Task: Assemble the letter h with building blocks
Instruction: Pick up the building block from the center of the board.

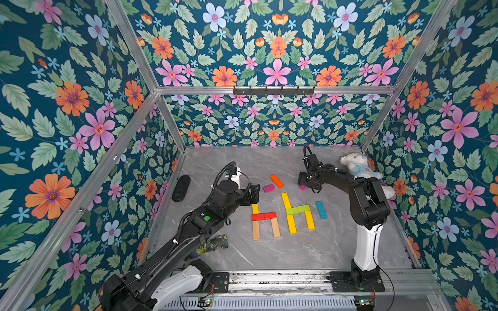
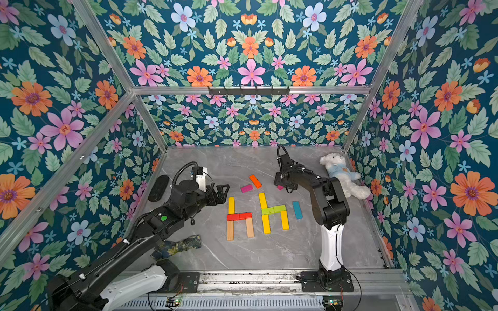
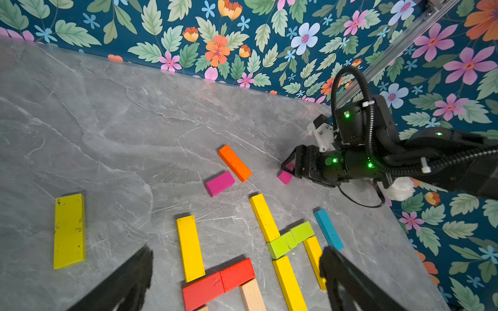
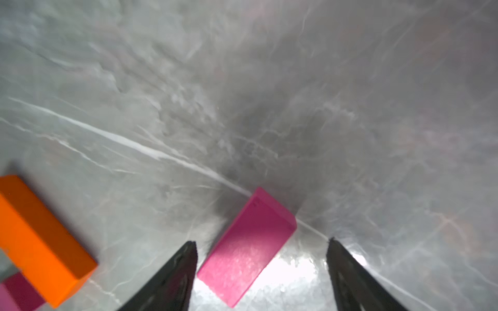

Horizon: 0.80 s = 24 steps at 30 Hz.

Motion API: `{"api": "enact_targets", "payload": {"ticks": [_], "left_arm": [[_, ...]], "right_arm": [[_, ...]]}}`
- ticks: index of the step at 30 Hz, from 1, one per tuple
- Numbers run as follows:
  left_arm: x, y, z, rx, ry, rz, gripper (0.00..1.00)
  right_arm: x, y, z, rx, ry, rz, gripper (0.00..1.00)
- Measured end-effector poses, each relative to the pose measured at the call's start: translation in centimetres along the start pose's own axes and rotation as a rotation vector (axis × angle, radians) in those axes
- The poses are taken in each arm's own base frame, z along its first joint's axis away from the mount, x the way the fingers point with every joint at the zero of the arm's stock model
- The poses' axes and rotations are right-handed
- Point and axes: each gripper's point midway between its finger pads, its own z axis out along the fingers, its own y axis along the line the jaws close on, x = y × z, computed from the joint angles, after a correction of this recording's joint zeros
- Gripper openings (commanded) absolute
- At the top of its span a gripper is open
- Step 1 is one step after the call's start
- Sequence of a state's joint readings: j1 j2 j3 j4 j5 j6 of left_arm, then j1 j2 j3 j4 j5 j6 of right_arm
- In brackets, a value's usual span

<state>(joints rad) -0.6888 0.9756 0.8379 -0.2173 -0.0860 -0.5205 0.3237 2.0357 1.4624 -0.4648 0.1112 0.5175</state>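
Right arm (image 1: pixel 361 194) arched forward, wrist tipped down. Right gripper (image 4: pixel 261 242) sat low over short magenta block (image 4: pixel 248 247), jaws parted either side, seemingly clear of it though blurred. Left gripper (image 1: pixel 254 192) hung well left of that block, jaws wide, empty.

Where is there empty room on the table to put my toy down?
Bare: the front strip of the grey marble table, between the red-barred block letter, the lime-barred block letter and the metal rail; also behind the orange wooden bar, toward the flowered wall. Crowded: the middle.
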Motion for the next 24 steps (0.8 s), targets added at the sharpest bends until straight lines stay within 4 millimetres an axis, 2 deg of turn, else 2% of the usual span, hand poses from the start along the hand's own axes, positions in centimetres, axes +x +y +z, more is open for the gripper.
{"api": "enact_targets", "payload": {"ticks": [5,10,15,18,24], "left_arm": [[0.2,0.2,-0.1,-0.004,0.0,0.001,0.99],[0.4,0.3,-0.1,-0.006,0.002,0.005,0.99],[1.5,0.8,0.3,-0.017,0.027,0.009,0.99],[2.0,0.9,0.6,-0.02,0.044,0.011,0.99],[2.3,1.0,0.9,-0.022,0.055,0.005,0.99]], "right_arm": [[1.2,0.2,0.5,0.023,0.043,-0.017,0.71],[1.8,-0.6,0.1,0.037,0.031,-0.028,0.79],[-0.7,0.2,-0.8,-0.043,-0.042,-0.094,0.79],[-2.3,0.6,-0.3,-0.081,-0.058,-0.121,0.77],[-3.8,2.3,0.9,-0.182,-0.044,-0.156,0.76]]}}
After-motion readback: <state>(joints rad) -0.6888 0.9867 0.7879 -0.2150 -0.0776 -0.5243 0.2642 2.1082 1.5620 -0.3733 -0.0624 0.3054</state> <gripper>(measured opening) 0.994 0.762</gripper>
